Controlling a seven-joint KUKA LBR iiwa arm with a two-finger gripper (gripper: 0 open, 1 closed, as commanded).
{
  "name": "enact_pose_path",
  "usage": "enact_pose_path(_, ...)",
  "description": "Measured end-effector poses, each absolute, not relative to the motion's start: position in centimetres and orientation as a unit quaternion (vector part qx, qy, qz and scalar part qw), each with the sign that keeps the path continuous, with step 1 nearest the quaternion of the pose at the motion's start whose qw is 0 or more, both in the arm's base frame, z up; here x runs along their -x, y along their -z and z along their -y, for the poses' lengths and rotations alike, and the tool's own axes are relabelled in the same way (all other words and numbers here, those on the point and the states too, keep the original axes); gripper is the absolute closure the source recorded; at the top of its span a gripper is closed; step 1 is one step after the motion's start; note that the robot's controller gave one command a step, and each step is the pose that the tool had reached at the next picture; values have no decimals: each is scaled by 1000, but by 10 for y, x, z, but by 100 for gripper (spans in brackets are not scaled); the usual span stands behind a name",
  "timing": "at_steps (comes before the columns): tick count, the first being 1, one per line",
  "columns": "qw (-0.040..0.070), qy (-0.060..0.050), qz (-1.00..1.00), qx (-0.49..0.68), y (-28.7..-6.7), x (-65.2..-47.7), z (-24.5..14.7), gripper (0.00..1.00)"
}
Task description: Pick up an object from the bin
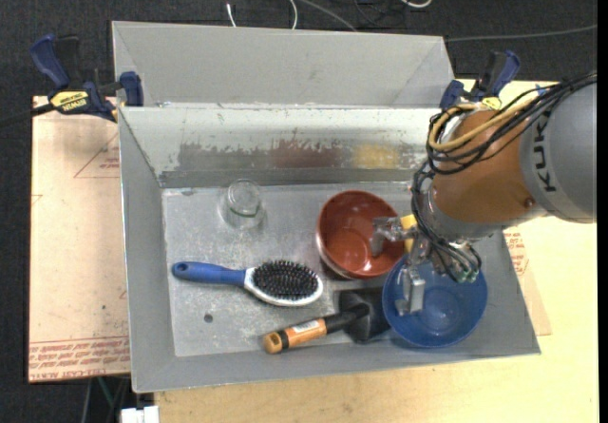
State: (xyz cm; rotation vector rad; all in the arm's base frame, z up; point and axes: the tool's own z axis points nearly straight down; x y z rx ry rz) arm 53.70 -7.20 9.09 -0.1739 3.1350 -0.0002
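My gripper (399, 264) hangs low at the right of the bin, over the spot where a red bowl (350, 239) and a blue bowl (446, 315) meet. Its fingers stand apart and open. One fingertip (388, 237) is over the red bowl's right rim, the other (412, 293) is inside the blue bowl's left edge. I see nothing between them. A black mallet with an orange handle (313, 327) lies just left of the blue bowl, near the front wall.
A hairbrush with a blue handle and a white head (275, 280) lies in the middle of the bin floor. A clear glass (242, 202) stands toward the back left. The arm's orange cover and cables hang over the bin's right wall.
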Motion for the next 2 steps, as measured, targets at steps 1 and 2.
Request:
enact_pose_path(1, 4, 1, -996, 89, -78, -555, 45, 0)
enact_pose_path(2, 19, 2, -999, 50, -79, -537, 37, 100)
